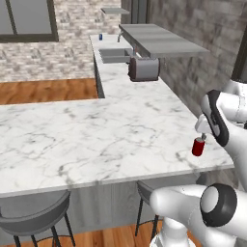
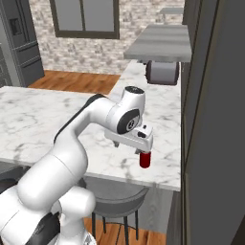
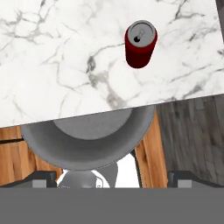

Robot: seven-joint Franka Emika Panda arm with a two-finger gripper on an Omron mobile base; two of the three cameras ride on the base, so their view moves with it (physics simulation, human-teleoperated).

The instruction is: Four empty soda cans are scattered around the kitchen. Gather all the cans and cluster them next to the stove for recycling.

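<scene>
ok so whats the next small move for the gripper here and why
Probably move the open gripper forward and a little right over the upright red soda can near the edge of the white marble counter. It hangs short of the can with nothing held, so lining up before descending looks right.

Arm bent, gripper [image 2: 143, 151] open, downward

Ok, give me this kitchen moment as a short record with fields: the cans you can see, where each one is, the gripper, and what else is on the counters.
red can: upright on the marble island counter, near its front edge and right end
blue can: far off on the back counter beside the sink
gripper: open, higher than the red can but off to one side, not touching it
held: nothing
other: toaster on the side counter; grey stool below the island edge
</scene>
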